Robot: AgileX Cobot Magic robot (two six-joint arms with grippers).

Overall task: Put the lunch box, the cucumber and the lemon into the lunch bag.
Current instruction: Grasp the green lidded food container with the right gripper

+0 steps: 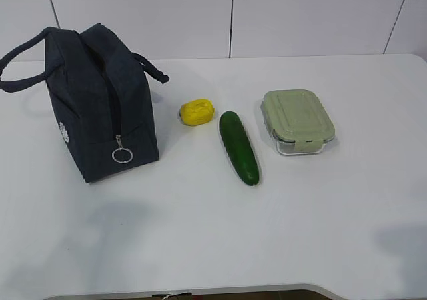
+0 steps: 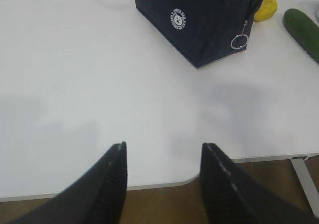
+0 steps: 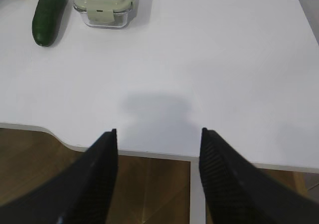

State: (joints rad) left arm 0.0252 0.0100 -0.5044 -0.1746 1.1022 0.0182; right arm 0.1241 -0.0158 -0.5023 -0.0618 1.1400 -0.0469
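Nothing packed yet: your left gripper [image 2: 162, 149] and right gripper [image 3: 158, 134] hang parted and empty at the table's near edge.
Lunch bag [image 1: 100, 107] looks unzipped already; lemon [image 1: 197, 111], cucumber [image 1: 239, 147], lunch box [image 1: 297, 121] lie beside it.

Lunch bag [image 1: 93, 100] of matt dark navy woven cloth with a shiny metal ring pull [image 1: 122, 155]; cucumber [image 1: 239, 147] smooth, glossy-skinned; lemon [image 1: 197, 112] dull, faintly dimpled; lunch box [image 1: 297, 122] clear glass under a matt sage plastic lid; counter [image 1: 213, 233] smooth, satin white; fingers [image 2: 117, 179] matt black, ribbed inside.
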